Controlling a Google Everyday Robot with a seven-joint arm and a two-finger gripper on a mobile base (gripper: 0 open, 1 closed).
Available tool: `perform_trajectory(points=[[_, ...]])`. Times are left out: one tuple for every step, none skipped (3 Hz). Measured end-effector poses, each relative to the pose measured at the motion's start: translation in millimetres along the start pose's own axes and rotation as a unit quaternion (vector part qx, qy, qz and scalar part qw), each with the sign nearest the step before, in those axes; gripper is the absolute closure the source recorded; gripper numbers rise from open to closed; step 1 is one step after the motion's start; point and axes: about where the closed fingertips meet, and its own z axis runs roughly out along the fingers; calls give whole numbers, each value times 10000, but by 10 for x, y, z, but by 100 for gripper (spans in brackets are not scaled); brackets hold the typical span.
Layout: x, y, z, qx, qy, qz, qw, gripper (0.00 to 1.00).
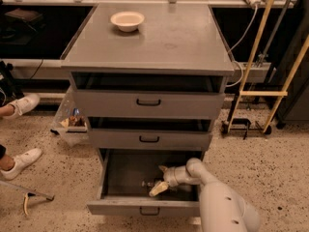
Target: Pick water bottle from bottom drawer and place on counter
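1. Camera view: the bottom drawer [126, 174] is pulled well out. The two shallower drawers above it are only slightly ajar.
2. The pincer [157, 181] is down inside the bottom drawer, toward its front right corner, with the arm reaching in from the right.
3. The pincer looks released, its pale fingers [158, 189] spread apart and clenched on nothing.
4. The water bottle [147, 183] lies on the drawer floor just left of the fingertips. It is small and partly hidden, so I cannot tell whether anything touches it.
5. The surface [164, 40] on top of the cabinet carries only a bowl [127, 21], near its back left corner. The middle and the front edge are bare.
6. I judge this to be the reach-and-grasp step, with the bottle not yet lifted.
7. Next I would ease the pincer left until it straddles the bottle, clench, then lift straight up to clear the drawer front and the drawers overhanging it. The bottle could roll away if nudged.
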Motion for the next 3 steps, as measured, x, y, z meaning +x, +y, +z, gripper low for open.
perform_trajectory(points=[[45, -193, 28, 156, -3, 132, 9998, 0], [46, -193, 28, 156, -3, 132, 9998, 0], [214, -255, 189, 579, 48, 117, 9982, 0]])
